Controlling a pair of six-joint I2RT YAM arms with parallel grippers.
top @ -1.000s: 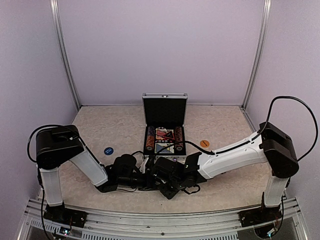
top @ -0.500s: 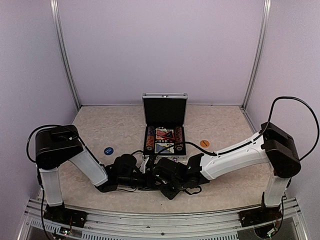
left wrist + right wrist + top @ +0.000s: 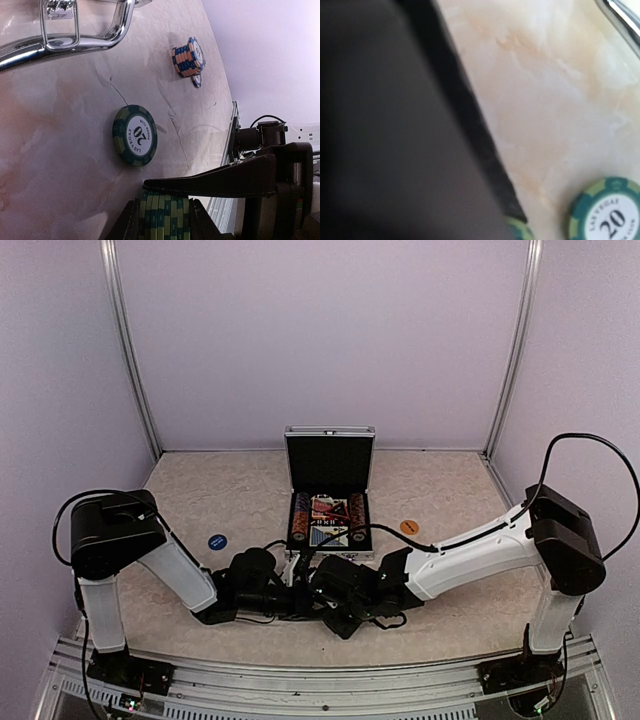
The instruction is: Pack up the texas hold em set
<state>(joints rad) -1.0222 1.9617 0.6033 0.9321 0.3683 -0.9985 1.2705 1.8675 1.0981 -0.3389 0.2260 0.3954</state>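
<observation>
From above, both wrists crowded together in front of the aluminium case (image 3: 329,523), so the fingertips of the left gripper (image 3: 292,590) and right gripper (image 3: 318,588) were lost under black housings. The right wrist view was mostly filled by a dark, blurred mass; I cannot tell whether that pincer stood apart or together. In the left wrist view the left gripper's fingers (image 3: 127,225) were clamped on a stack of green chips (image 3: 165,222) held on edge, its lower part cut off by the frame.

The case sat mid-table, lid (image 3: 329,455) upright at the far side, open tray and chrome handle (image 3: 80,35) facing the arms. Chip rows and card decks inside ran front to back.

A single green chip (image 3: 135,135) lay flat just beyond the held stack, reading "20" and "LAS VEGAS"; its smaller lettering was unclear. An orange-and-blue chip stack (image 3: 188,57) stood farther off. A blue disc (image 3: 217,540) and an orange disc (image 3: 408,527) lay either side of the case.
</observation>
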